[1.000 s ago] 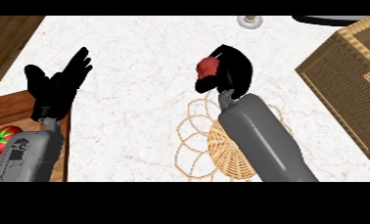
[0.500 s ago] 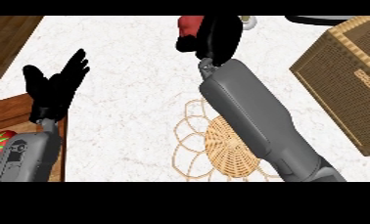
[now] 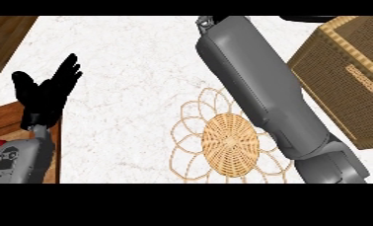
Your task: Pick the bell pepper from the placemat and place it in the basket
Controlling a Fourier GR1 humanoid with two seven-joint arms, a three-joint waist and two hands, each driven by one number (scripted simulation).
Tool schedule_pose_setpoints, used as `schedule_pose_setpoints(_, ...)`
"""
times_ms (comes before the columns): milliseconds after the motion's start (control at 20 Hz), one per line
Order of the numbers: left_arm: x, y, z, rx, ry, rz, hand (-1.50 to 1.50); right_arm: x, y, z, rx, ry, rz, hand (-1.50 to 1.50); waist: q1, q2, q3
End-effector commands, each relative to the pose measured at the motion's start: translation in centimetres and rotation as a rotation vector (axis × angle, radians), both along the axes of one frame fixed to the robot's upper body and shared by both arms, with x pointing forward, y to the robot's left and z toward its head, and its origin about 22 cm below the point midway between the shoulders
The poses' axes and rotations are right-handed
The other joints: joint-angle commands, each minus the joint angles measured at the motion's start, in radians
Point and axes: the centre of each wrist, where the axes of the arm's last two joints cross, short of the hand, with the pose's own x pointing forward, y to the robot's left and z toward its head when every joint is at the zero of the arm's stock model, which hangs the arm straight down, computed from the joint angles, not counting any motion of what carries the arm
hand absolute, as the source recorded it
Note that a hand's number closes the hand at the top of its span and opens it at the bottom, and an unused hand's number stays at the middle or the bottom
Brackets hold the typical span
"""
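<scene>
My right forearm (image 3: 270,92) runs up from the lower right across the counter and leaves the view at the top edge, so the right hand is out of sight. The bell pepper shows nowhere in the head view. The woven placemat (image 3: 229,143) with its looped rim lies bare at the lower middle, partly under the forearm. The wicker basket (image 3: 339,72) stands at the right edge, to the right of the forearm. At the left edge my left hand (image 3: 45,96) rests open with fingers up.
The white marble counter (image 3: 131,62) stretches between the two arms. A brown wooden strip (image 3: 13,30) shows at the upper left corner. A dark rim (image 3: 310,18) peeks in at the top right, above the basket.
My right arm has stretched farther up and away, carrying the hand and the red bell pepper out past the top edge. The left hand has stayed put.
</scene>
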Motion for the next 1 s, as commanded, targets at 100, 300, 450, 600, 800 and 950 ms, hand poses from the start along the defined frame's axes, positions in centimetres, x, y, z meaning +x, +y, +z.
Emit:
schedule_pose_setpoints(100, -0.8, -0.7, -0.8, 0.0, 0.006, 0.004, 0.0, 1.4, -0.4, 3.3, 0.073, 0.012, -0.199, 1.5, -0.007, 0.0, 0.001)
schedule_pose_setpoints(300, -1.1, 0.0, -0.5, 0.002, 0.001, 0.007, 0.0, 3.7, -5.5, 4.4, 0.057, -0.028, -0.272, 1.5, -0.003, 0.005, 0.001)
schedule_pose_setpoints(450, -0.2, 0.0, 0.4, -0.008, -0.004, -0.008, 0.0, 4.0, -5.7, 5.6, 0.025, -0.002, -0.34, 1.5, -0.011, 0.002, 0.001)
schedule_pose_setpoints(600, -0.8, 0.2, 0.1, 0.008, -0.003, 0.01, 0.0, 4.6, -8.3, 7.5, -0.007, 0.026, -0.431, 1.5, -0.013, -0.002, 0.001)
schedule_pose_setpoints(800, -0.7, -0.1, 0.6, 0.014, -0.009, 0.017, 0.0, 5.3, -11.3, 6.7, -0.02, 0.031, -0.494, 1.5, -0.013, -0.001, 0.001)
schedule_pose_setpoints(950, -1.7, 1.3, -0.2, 0.006, 0.003, 0.029, 0.0, 5.4, -14.4, 5.8, -0.018, 0.036, -0.52, 1.5, -0.024, -0.005, 0.002)
